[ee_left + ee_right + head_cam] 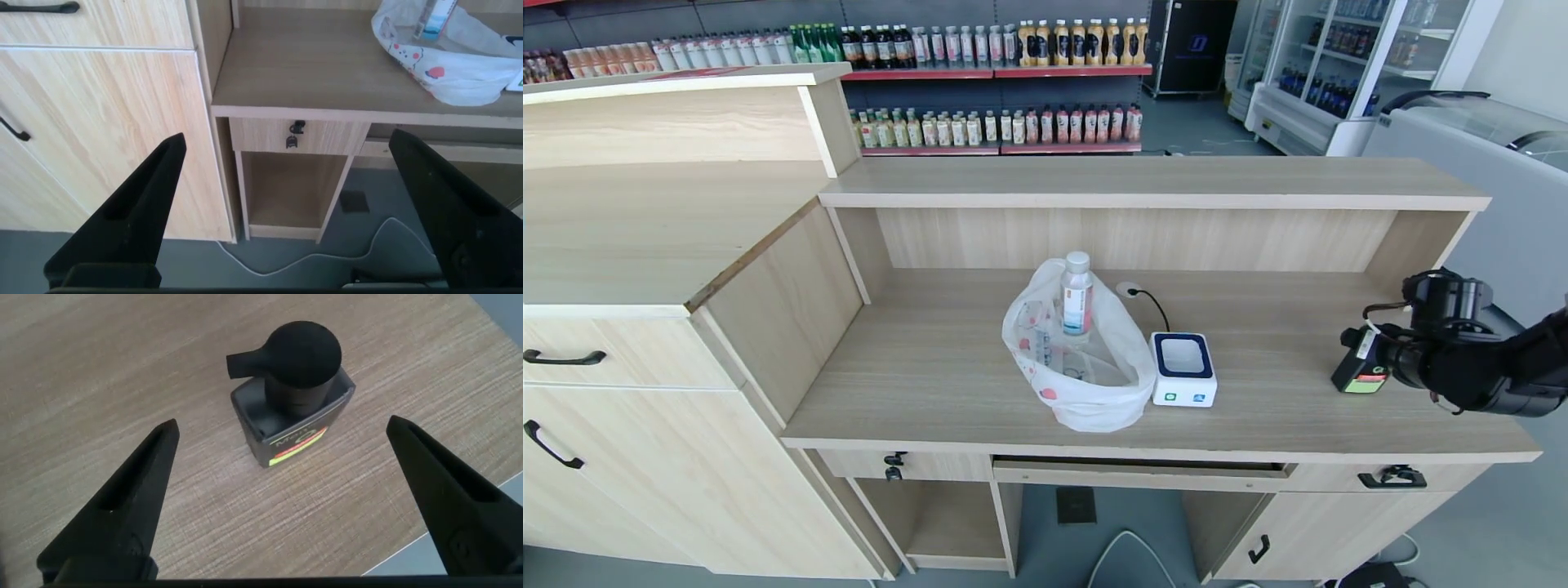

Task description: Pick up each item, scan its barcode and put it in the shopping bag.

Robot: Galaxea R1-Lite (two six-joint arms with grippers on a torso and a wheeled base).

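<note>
A dark pump bottle (pixel 1360 365) with a green and red label stands upright near the counter's right end. My right gripper (pixel 1387 356) is open just above it, and the right wrist view looks down on the pump bottle (pixel 294 384) between the spread fingers (pixel 122 506). A white patterned shopping bag (pixel 1086 384) lies open mid-counter with a clear drink bottle (pixel 1076 298) standing inside it. The white barcode scanner (pixel 1183 369) sits right beside the bag. My left gripper (pixel 288 139) is open, high in front of the counter, with the bag (pixel 441 61) far off.
The wooden counter (pixel 947 359) has a raised back shelf and a taller cabinet on its left. A small drawer with a key (pixel 292 135) sits under the counter's front edge. The scanner's cable (pixel 1152 304) runs to the back. The counter's right edge is close to the pump bottle.
</note>
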